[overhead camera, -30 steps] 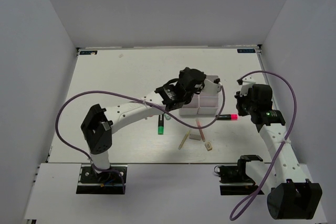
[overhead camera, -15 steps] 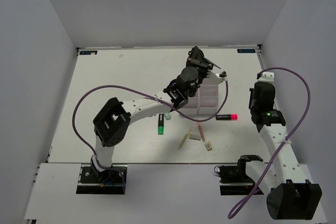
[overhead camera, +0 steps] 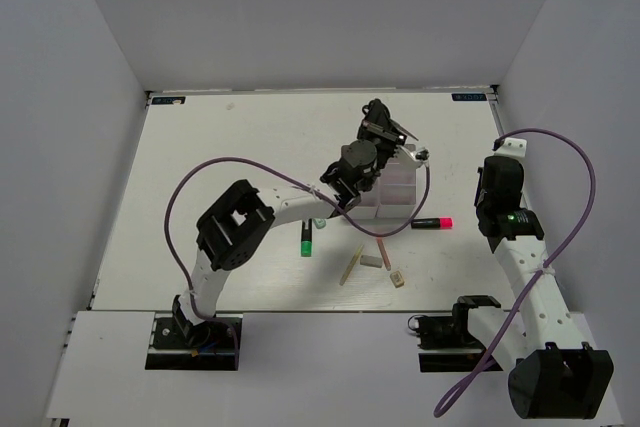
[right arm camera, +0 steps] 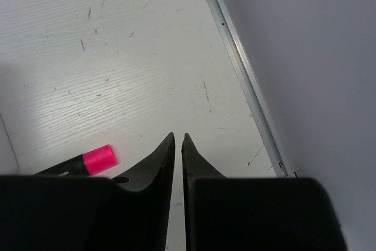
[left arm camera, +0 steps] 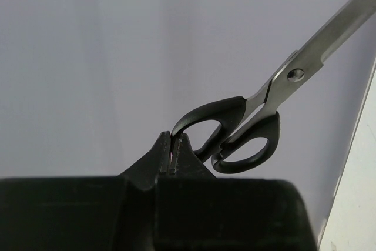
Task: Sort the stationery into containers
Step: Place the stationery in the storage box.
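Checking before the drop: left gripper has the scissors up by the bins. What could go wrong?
1. The left gripper pinches the scissors by one handle loop only; they could pivot or slip out.
2. They hang tilted near the bins' far edge; released so, they may land propped on a wall or outside.
3. The right gripper is shut and empty near the black-pink marker; it could nudge it away.

Over the bins, the left arm and its end effector, carrying scissors, barred the far-left approach. A black-pink marker lay just right of the bins. A cluster of sticks and erasers crowded the near side. Beyond the bins' far edge the surface lay open.
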